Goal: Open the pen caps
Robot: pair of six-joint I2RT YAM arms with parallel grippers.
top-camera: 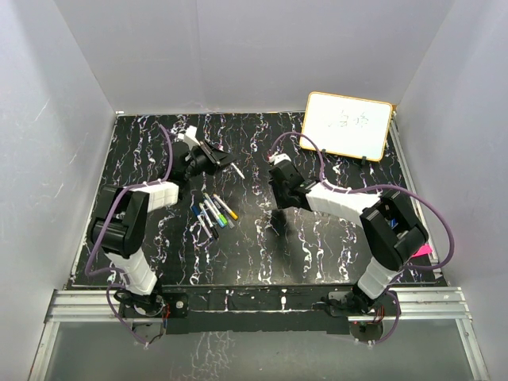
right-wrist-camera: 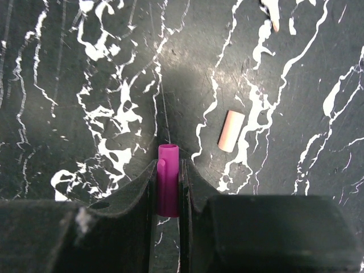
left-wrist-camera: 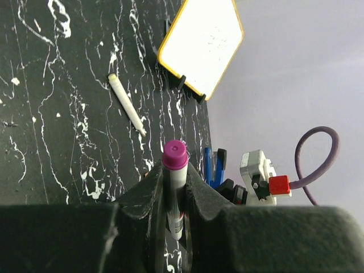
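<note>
My left gripper (left-wrist-camera: 174,170) (top-camera: 214,155) is shut on a white-barrelled pen (left-wrist-camera: 176,196) whose purple end (left-wrist-camera: 174,155) sticks out past the fingertips. My right gripper (right-wrist-camera: 169,168) (top-camera: 279,181) hangs over the middle of the table, shut on a loose magenta pen cap (right-wrist-camera: 168,179). A pale orange cap (right-wrist-camera: 231,131) lies on the table just right of it. One white pen with a bare tip (left-wrist-camera: 126,104) (top-camera: 237,169) lies alone between the grippers. Several capped pens (top-camera: 211,213) lie in a bunch in front of the left gripper.
A yellow-framed whiteboard (top-camera: 348,125) (left-wrist-camera: 202,42) stands on clips at the back right. A pink strip (top-camera: 421,252) lies by the right arm's elbow. White walls enclose the black marbled table (top-camera: 317,246) on three sides.
</note>
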